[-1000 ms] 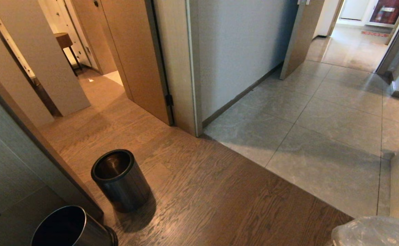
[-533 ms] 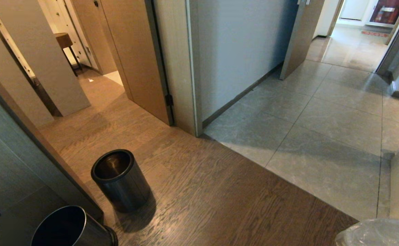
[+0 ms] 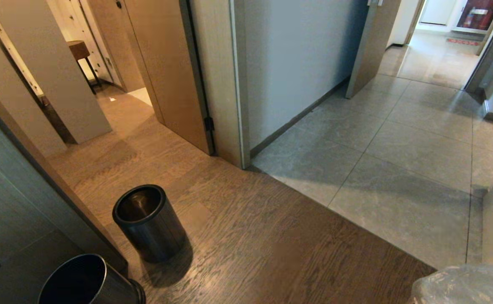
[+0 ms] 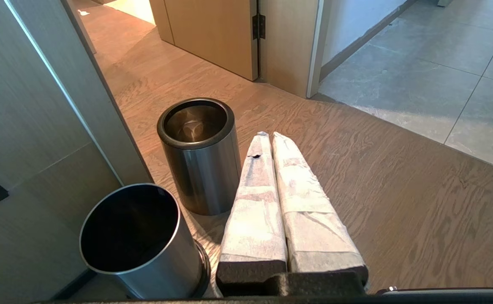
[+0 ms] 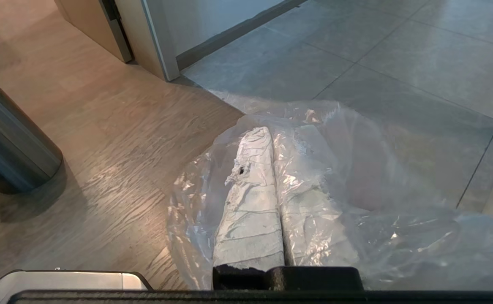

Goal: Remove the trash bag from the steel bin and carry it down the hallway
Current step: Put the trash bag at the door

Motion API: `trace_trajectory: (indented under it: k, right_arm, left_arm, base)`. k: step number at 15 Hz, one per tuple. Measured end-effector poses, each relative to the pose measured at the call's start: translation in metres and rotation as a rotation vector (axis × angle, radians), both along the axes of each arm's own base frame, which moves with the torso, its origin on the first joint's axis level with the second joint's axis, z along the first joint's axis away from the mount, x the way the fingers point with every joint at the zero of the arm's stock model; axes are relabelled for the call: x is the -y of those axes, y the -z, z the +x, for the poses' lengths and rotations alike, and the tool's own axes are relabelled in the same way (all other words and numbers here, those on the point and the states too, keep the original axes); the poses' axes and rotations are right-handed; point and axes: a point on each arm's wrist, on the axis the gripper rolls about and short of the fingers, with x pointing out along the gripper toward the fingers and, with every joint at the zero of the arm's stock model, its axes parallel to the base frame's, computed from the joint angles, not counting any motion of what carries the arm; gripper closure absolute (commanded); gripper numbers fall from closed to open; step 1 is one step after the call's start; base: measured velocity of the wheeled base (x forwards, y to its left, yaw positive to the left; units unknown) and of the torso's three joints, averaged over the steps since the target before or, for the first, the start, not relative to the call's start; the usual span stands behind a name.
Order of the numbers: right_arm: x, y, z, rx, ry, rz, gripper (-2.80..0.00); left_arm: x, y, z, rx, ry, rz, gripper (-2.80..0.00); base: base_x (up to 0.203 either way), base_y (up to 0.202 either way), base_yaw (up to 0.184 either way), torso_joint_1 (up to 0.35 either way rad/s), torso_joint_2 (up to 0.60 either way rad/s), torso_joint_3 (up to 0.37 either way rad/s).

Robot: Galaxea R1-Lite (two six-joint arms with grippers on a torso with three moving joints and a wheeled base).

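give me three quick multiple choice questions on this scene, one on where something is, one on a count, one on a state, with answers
1. On what floor does the steel bin stand?
A. grey stone tiles
B. brown wood-grain floor
C. a red mat

2. How many open-topped metal bins show in the head view?
A. one
B. two
C. four

3. What is the state of the right tool?
A. shut on the trash bag
B. wide open above the bin
C. shut on a door handle

Answers:
1. B, the bin sits on the wooden floor, left of where the hallway tiles begin.
2. B, the steel bin and a second bin at the lower left edge.
3. A, its wrapped fingers lie pressed together with the clear plastic gathered around them; the steel bin is empty inside.

The left tool is shut, holding nothing.
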Motion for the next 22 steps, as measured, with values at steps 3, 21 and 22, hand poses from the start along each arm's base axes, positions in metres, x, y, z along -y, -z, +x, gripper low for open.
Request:
trace_trajectory:
  k: [3, 21, 22]
  right_arm:
    - [0.0000, 0.0000, 0.0000, 0.000, 0.000, 0.000, 0.00]
    - [0.0000, 0.0000, 0.0000, 0.000, 0.000, 0.000, 0.00]
    - [0.0000, 0.0000, 0.0000, 0.000, 0.000, 0.000, 0.00]
  left_arm:
    - [0.0000, 0.0000, 0.0000, 0.000, 0.000, 0.000, 0.00]
    - [0.0000, 0.0000, 0.0000, 0.000, 0.000, 0.000, 0.00]
    - [0.0000, 0.0000, 0.0000, 0.000, 0.000, 0.000, 0.00]
  base:
    - [0.000, 0.000, 0.000, 0.000, 0.00, 0.000]
    - [0.000, 0.000, 0.000, 0.000, 0.00, 0.000]
    - [0.000, 0.000, 0.000, 0.000, 0.00, 0.000]
